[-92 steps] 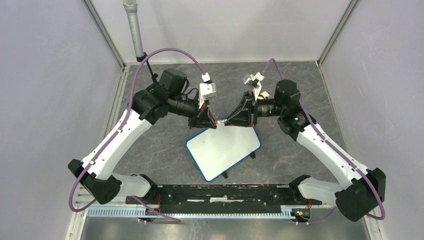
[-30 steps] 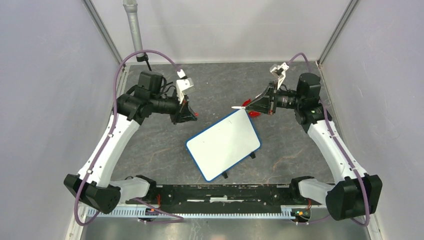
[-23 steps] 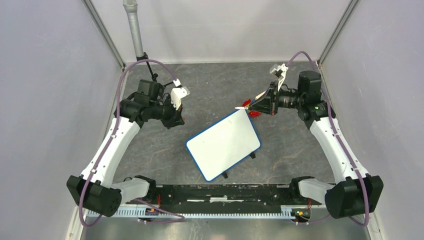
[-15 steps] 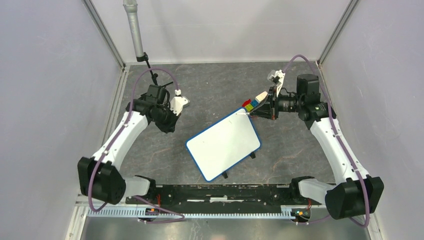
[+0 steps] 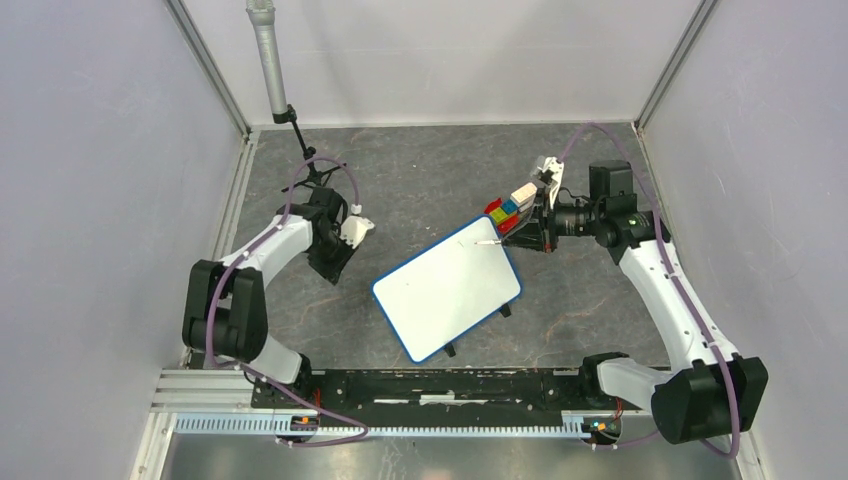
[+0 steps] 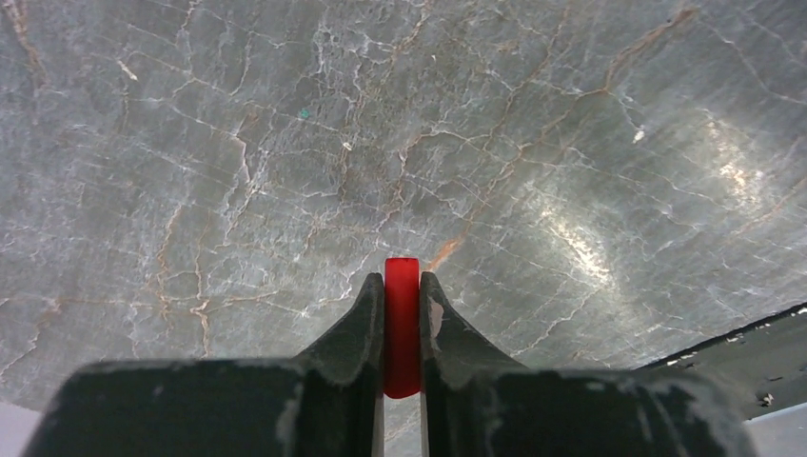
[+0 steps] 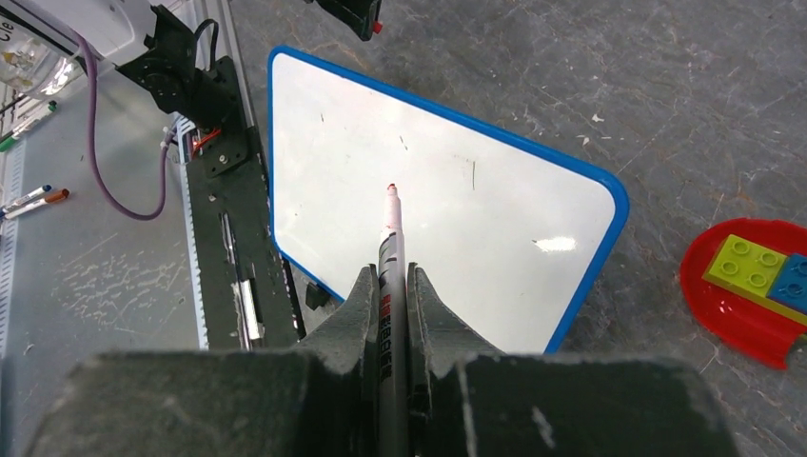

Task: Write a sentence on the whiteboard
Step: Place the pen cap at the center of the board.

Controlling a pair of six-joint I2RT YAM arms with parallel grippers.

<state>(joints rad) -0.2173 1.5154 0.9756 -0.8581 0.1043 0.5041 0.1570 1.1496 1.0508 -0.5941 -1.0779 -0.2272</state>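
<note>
The whiteboard lies tilted mid-table on thin black legs, with a blue rim and a white face; it also shows in the right wrist view. No red sentence shows on it, only faint dark specks. My right gripper is shut on a grey marker. The marker's red tip points at the board's face near its far right corner; I cannot tell if it touches. My left gripper is shut on the red marker cap, low over bare table left of the board.
A red dish with several toy bricks sits on the table just beyond the board's far right corner, partly behind my right gripper. A black rail runs along the near edge. A grey pole stands at the back left. Walls close in on both sides.
The two grippers have pulled apart. My left arm has drawn back left and down with the cap. My right gripper has turned and brought the marker tip over the board's far right corner.
</note>
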